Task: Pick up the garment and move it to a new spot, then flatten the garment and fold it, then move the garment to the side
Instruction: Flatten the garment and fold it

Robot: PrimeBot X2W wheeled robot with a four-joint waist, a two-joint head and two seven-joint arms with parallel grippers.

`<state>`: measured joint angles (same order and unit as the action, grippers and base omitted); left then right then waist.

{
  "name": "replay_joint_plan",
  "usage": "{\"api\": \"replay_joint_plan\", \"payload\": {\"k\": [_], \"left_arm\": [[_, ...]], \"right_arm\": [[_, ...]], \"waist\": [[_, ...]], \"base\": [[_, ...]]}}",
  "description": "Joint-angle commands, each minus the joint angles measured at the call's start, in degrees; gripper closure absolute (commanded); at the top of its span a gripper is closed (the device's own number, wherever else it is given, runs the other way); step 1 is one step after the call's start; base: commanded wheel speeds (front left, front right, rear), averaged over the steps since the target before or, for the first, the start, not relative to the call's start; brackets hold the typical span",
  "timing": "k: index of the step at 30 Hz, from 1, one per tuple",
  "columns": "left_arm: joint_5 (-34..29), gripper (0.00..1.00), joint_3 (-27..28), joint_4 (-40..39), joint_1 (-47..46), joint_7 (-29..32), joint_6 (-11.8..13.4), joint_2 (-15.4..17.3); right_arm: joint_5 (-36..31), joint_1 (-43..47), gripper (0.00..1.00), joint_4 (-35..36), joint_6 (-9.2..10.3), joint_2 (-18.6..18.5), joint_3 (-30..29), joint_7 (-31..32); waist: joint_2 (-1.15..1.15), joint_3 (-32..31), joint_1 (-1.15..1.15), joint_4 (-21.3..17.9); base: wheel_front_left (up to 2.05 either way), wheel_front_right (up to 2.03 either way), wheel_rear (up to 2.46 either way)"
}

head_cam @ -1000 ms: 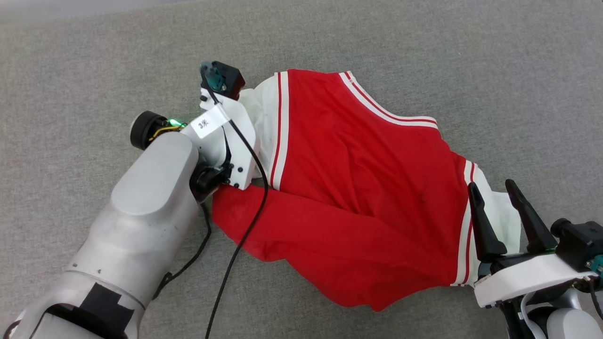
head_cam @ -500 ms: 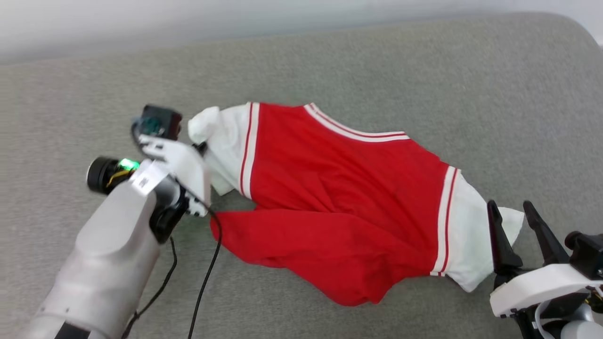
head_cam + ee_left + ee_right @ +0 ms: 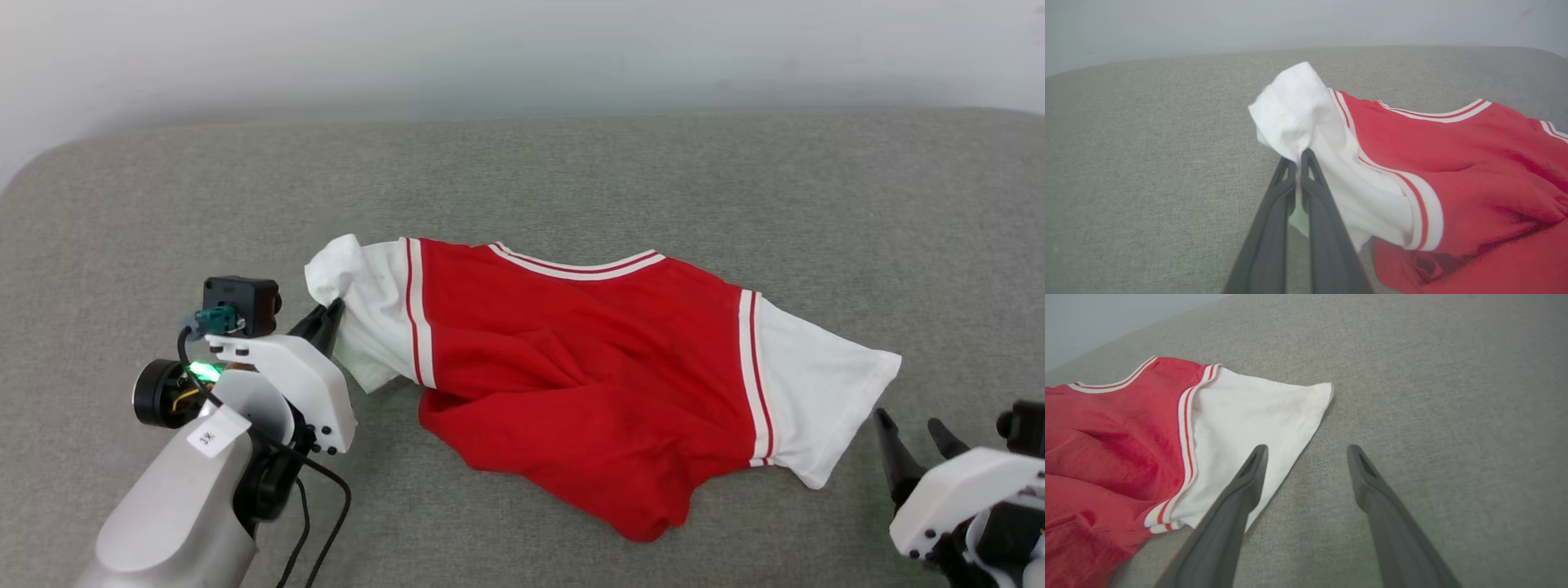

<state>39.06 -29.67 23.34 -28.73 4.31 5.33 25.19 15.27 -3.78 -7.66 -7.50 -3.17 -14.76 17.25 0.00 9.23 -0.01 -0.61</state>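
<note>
shirt (image 3: 588,359) lies rumpled mid-cushion (image 3: 571,163), soft, light and floppy. left gripper (image 3: 331,314) is clenched on the nine o'clock sleeve (image 3: 363,302); right gripper (image 3: 908,425) hangs spread wide beside the four o'clock sleeve (image 3: 816,392), likely the matching place to pinch.

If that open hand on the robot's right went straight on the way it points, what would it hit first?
Most likely the white sleeve of the garment: one finger of the right hand lines up with its edge, the other with grey cushion. Its height is unclear.
</note>
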Motion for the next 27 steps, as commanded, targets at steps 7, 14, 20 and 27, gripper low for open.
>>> {"api": "replay_joint_plan", "payload": {"k": [7, 14, 20, 27], "left_arm": [[0.25, 1.0, 0.49, -11.84, 3.89, 2.52, 3.84, 1.97], [0.23, 1.0, 0.46, -16.52, 3.25, 3.28, 4.61, 2.3], [0.46, 1.0, 0.42, -16.84, 2.63, 2.63, 4.25, 2.06], [0.62, 1.0, 1.35, -15.87, 2.64, 1.19, 4.62, 2.44]], "right_arm": [[1.34, -9.85, 0.0, -5.33, 0.02, -4.83, 0.37, 13.95], [0.8, -17.27, 0.0, -11.58, 0.02, -7.8, 2.28, 22.91], [2.88, -17.61, 0.18, -17.45, 0.0, -7.2, 5.26, 29.41], [4.11, -19.75, 1.0, -16.88, -0.03, -8.87, 6.77, 27.27]], "waist": [[0.0, 2.51, 0.01, 2.8], [0.0, 5.75, 0.01, 4.42], [0.0, 7.15, 0.01, 4.98], [0.0, 6.32, 0.01, 4.45]], "base": [[0.0, 0.0, 0.0], [0.0, 0.0, 0.0], [0.0, 0.0, 0.0], [0.0, 0.0, 0.0]]}}
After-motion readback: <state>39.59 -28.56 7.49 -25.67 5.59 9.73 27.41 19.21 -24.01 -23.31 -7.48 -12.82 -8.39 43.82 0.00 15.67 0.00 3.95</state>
